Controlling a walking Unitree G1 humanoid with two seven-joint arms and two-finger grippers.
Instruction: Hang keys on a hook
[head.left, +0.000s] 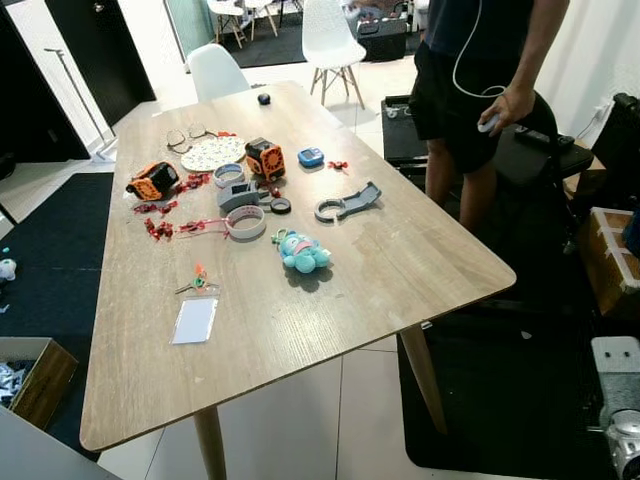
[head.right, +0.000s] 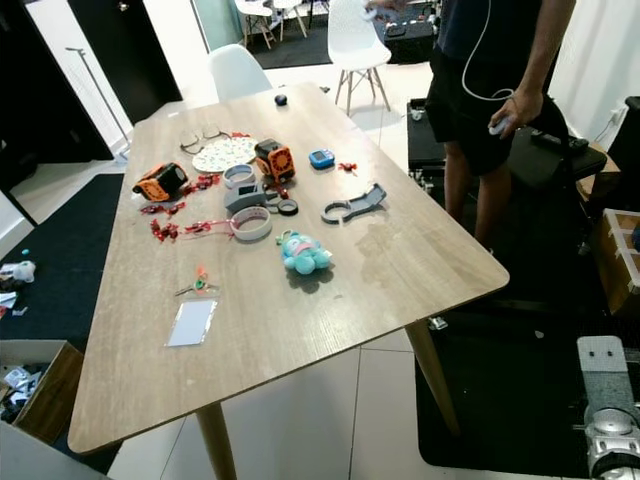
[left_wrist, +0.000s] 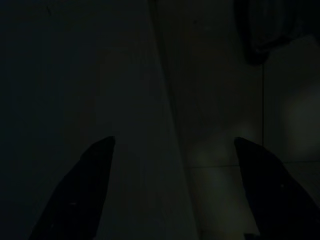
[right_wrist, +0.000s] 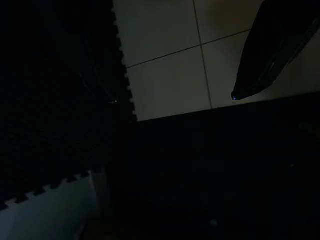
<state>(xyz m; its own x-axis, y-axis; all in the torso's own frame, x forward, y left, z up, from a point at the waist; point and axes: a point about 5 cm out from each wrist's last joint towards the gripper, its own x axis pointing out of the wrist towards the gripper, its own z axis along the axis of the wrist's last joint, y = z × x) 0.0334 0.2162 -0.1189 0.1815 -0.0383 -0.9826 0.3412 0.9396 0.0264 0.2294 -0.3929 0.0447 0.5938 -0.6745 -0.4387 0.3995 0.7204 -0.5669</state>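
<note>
- Left eye view gives you the wooden table (head.left: 400, 270) running from lower left to upper centre of the frame, with the keys (head.left: 197, 283) lying flat near its left-centre, just above a white card (head.left: 195, 320).
- You see a teal plush toy (head.left: 302, 252) at the middle of the frame, right of the keys and well apart from them.
- Above the keys sits a cluster: a tape roll (head.left: 245, 221), red clips (head.left: 160, 228) strewn to its left, a grey block (head.left: 238, 196), an orange-and-black device (head.left: 265, 158) and another orange gadget (head.left: 152, 181) further left.
- You find a grey wrench-shaped part (head.left: 347, 202) right of centre, a small blue item (head.left: 310, 157) above it, a patterned plate (head.left: 212, 153) and glasses (head.left: 186, 136) toward the upper left.
- Your near table edge and rounded right corner are bare wood, with white floor tile (head.left: 300, 420) below them at lower centre.
- You have a person (head.left: 470, 90) standing at the upper right, close to the table's far right edge, one hand (head.left: 503, 108) holding a small object.
- White chairs (head.left: 330, 40) stand beyond the table's far end; a cardboard box (head.left: 35, 375) sits at lower left.
- Your left gripper (left_wrist: 172, 165) shows in its dark wrist view with fingers spread wide apart.
- Your right gripper shows one finger (right_wrist: 272, 50) over tile and dark mat; you cannot tell its state.
</note>
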